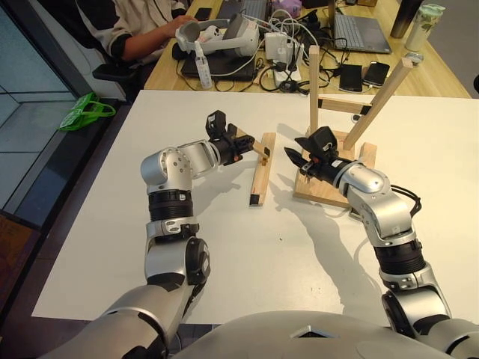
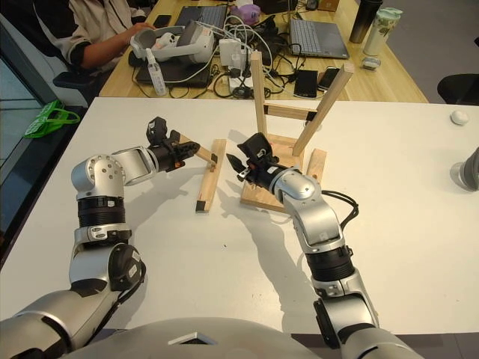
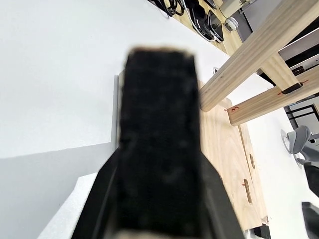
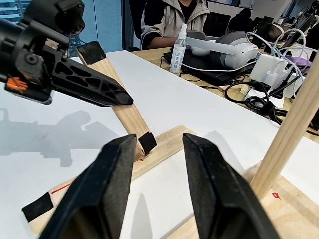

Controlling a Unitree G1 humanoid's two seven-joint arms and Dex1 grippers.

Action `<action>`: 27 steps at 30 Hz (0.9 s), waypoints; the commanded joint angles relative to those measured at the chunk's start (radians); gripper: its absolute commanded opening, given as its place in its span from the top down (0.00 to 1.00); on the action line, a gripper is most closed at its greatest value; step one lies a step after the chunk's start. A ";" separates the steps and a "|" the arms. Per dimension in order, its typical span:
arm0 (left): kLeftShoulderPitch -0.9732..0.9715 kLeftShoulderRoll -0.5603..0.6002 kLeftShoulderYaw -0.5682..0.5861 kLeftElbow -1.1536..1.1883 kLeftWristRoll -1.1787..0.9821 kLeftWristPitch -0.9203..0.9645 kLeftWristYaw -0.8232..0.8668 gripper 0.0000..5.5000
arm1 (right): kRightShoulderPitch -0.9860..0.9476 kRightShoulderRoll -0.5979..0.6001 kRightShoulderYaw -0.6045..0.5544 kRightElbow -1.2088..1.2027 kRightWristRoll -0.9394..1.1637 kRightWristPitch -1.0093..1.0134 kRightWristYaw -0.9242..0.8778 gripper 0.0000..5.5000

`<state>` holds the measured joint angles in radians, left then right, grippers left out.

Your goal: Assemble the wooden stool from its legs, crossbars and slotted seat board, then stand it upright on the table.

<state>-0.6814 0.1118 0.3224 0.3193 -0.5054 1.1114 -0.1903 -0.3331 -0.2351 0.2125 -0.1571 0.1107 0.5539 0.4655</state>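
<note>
Left gripper [image 1: 247, 145] had its fingers pinching a short crossbar [image 1: 260, 149], which was joined to a leg [image 1: 261, 179] lying flat on the white worktop [image 1: 224, 262]. Right gripper [image 1: 296, 152] hovered with fingers spread apart, just beside the seat board [image 1: 313, 193], which had upright legs [image 1: 313, 90] slotted in.

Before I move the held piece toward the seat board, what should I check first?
1. Hold of left gripper on loose crossbar: ok, shut on it.
2. Joint between that crossbar and loose leg, whose far end rests on the table: joined; how tightly, cannot tell.
3. State of right gripper: ok, open and empty, beside the seat board.
4. Seat board flat, with two upright legs in it: ok.
5. Free slot on the board: ok, shows in the left wrist view.
</note>
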 commanded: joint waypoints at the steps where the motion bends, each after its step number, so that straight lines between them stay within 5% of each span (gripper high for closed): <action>1: 0.014 0.013 -0.031 0.027 0.026 -0.019 -0.001 0.93 | -0.026 -0.011 -0.010 0.007 -0.002 0.011 0.002 0.68; 19: 0.107 0.114 -0.122 -0.093 0.068 0.131 0.012 0.93 | -0.002 -0.001 0.010 -0.003 -0.014 0.010 -0.032 0.68; 27: 0.081 0.386 -0.443 -0.024 0.177 0.051 -0.216 0.93 | 0.021 0.020 0.021 -0.016 -0.032 0.004 -0.064 0.68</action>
<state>-0.6550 0.4189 -0.0068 0.2405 -0.4156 1.1493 -0.3730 -0.3172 -0.2204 0.2325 -0.1583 0.0896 0.5534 0.4166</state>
